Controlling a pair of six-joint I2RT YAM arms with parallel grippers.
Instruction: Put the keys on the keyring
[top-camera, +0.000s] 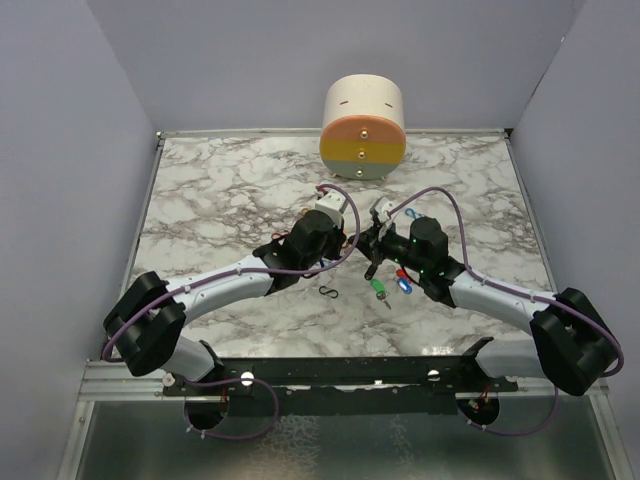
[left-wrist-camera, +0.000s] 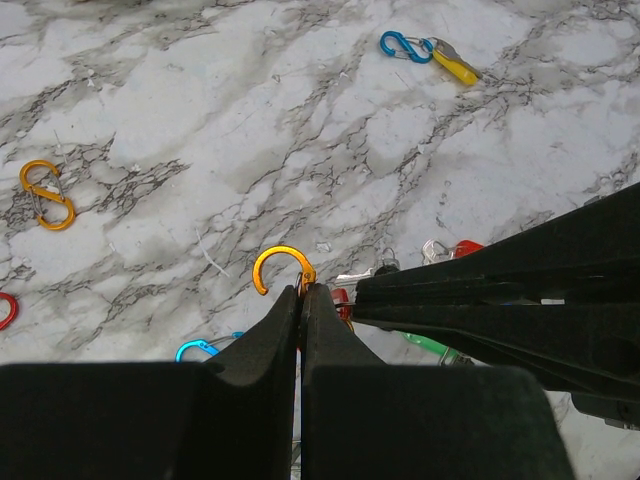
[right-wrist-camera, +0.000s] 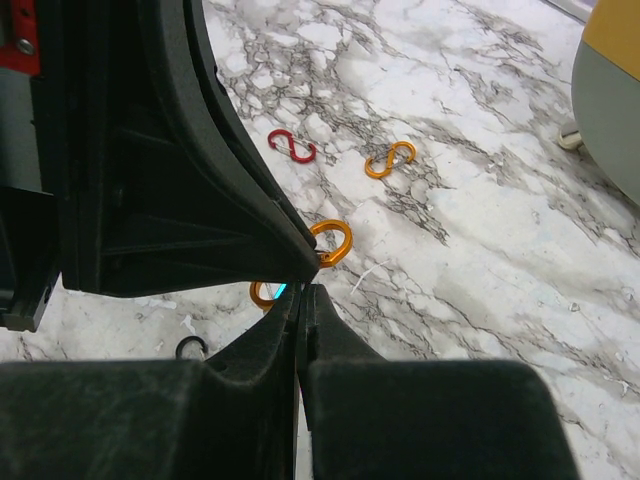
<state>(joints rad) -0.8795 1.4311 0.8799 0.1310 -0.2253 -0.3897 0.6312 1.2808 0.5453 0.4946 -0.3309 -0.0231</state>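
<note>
My left gripper (left-wrist-camera: 302, 292) is shut on an orange S-shaped clip (left-wrist-camera: 283, 265), whose open hook sticks out past the tips. The clip also shows in the right wrist view (right-wrist-camera: 335, 243). My right gripper (right-wrist-camera: 303, 290) is shut and meets the left one tip to tip at mid-table (top-camera: 357, 241). A small red piece (left-wrist-camera: 342, 297), apparently a key, sits at its tips. A red key (left-wrist-camera: 465, 247) and a green key (left-wrist-camera: 430, 345) lie on the marble below. A yellow key (left-wrist-camera: 457, 69) hangs on a blue clip (left-wrist-camera: 403, 46). The black key shows near the grippers.
Loose clips lie around: an orange one (left-wrist-camera: 45, 195), a red one (right-wrist-camera: 291, 147), a blue one (left-wrist-camera: 195, 350) and a black one (top-camera: 330, 291). A striped round drum (top-camera: 362, 125) stands at the back. Side walls enclose the marble table (top-camera: 230, 190).
</note>
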